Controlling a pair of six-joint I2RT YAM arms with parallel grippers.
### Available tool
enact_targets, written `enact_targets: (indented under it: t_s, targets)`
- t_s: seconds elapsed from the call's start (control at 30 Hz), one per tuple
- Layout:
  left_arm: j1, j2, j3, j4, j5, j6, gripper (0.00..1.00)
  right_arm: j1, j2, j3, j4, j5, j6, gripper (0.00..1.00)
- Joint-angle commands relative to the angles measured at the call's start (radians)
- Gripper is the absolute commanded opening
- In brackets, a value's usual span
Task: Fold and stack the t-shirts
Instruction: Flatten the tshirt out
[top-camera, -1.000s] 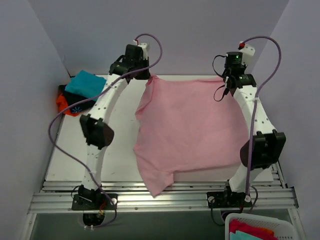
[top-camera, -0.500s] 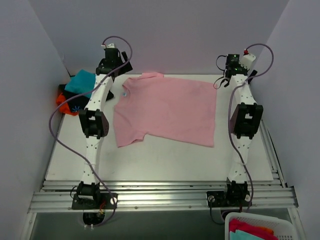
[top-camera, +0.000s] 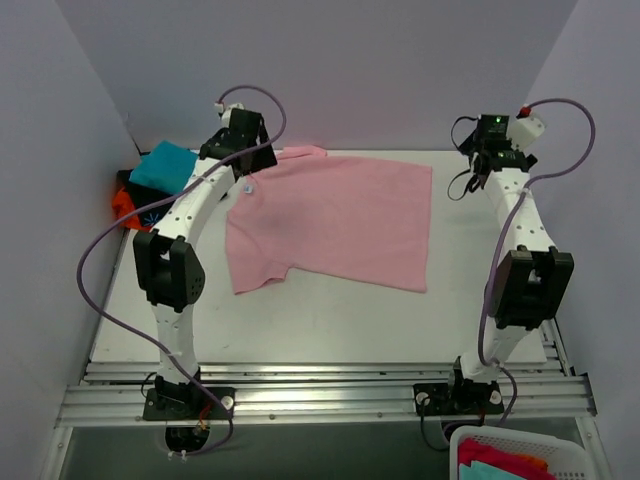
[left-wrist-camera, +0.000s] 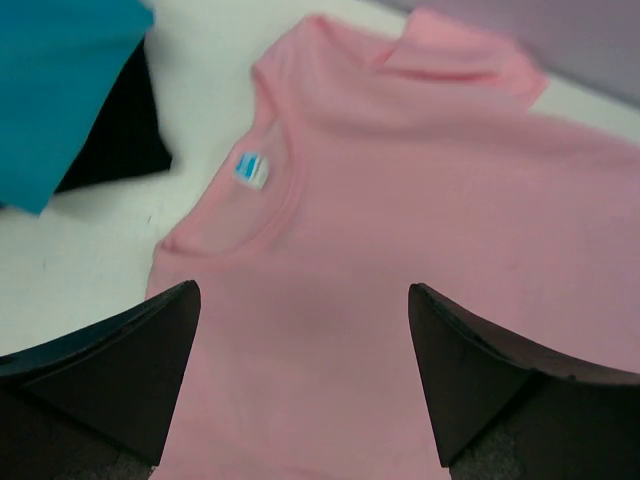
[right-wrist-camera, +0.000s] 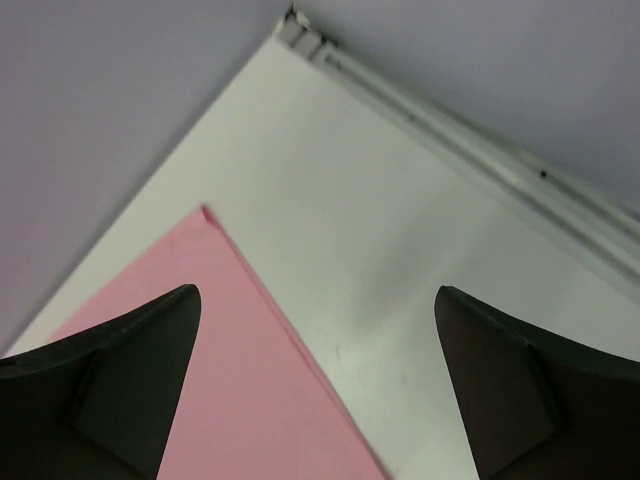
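Observation:
The light-pink t-shirt lies spread flat on the white table, collar to the left, hem to the right. My left gripper hovers open above the collar, whose blue label shows ahead of the left gripper; nothing sits between its fingers. My right gripper hangs open over the far right hem corner, and the right gripper straddles the shirt's edge and bare table. At the far left, a teal t-shirt lies on a black starburst one and an orange-red one.
A white basket holding teal and red cloth stands below the table's near right corner. Purple walls close in the back and both sides. The table's right rail runs just beyond the right gripper.
Both grippers have opened and let go of the pink t-shirt. It was held up at its far edge a second ago and now lies flat, further left.

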Motion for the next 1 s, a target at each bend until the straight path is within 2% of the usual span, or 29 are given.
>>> enact_targets:
  t_s: [0.0,0.03,0.1,0.13,0.17,0.2,0.23,0.27,0.43,0.6,0.67,0.8,0.87,0.93,0.97]
  targets:
    - [-0.006,-0.087,-0.234,-0.142,-0.088,-0.124,0.94,0.049,-0.140,-0.216,-0.035,-0.179,0.108,0.99]
    - [-0.014,-0.138,-0.294,-0.138,-0.055,-0.139,0.94,0.063,-0.170,-0.263,-0.026,-0.198,0.103,0.98]
    - [-0.023,-0.212,-0.464,-0.095,-0.018,-0.158,0.98,0.138,-0.248,-0.360,0.017,-0.233,0.096,0.86]
    - [-0.025,-0.234,-0.514,-0.079,0.021,-0.161,0.98,0.147,-0.272,-0.451,0.034,-0.308,0.109,0.76]
    - [-0.025,-0.251,-0.561,-0.064,0.042,-0.161,1.00,0.149,-0.303,-0.487,0.041,-0.342,0.120,0.58]
    - [-0.023,-0.278,-0.639,-0.035,0.059,-0.155,0.94,0.151,-0.316,-0.521,0.063,-0.412,0.142,0.42]
    - [-0.019,-0.288,-0.667,-0.029,0.073,-0.150,0.89,0.151,-0.322,-0.576,0.077,-0.457,0.146,0.17]
    - [-0.013,-0.294,-0.693,-0.015,0.081,-0.135,0.87,0.151,-0.316,-0.586,0.077,-0.468,0.154,0.00]
    - [0.001,-0.269,-0.775,0.080,0.131,-0.113,0.72,0.203,-0.245,-0.607,0.092,-0.577,0.139,0.00]
    - [0.001,-0.190,-0.770,0.126,0.187,-0.138,0.56,0.216,-0.129,-0.610,0.169,-0.659,0.130,0.00]
    - [0.001,-0.183,-0.770,0.134,0.190,-0.147,0.49,0.221,-0.054,-0.612,0.199,-0.736,0.130,0.00]
    - [0.001,-0.154,-0.776,0.133,0.200,-0.150,0.44,0.250,0.040,-0.616,0.197,-0.744,0.111,0.00]
    - [0.001,-0.136,-0.778,0.104,0.211,-0.155,0.32,0.255,0.054,-0.644,0.210,-0.741,0.119,0.00]
    - [0.001,-0.113,-0.787,0.077,0.222,-0.162,0.28,0.252,0.054,-0.693,0.206,-0.723,0.133,0.00]
    - [0.000,-0.113,-0.799,0.073,0.228,-0.176,0.21,0.249,0.051,-0.707,0.201,-0.716,0.133,0.00]
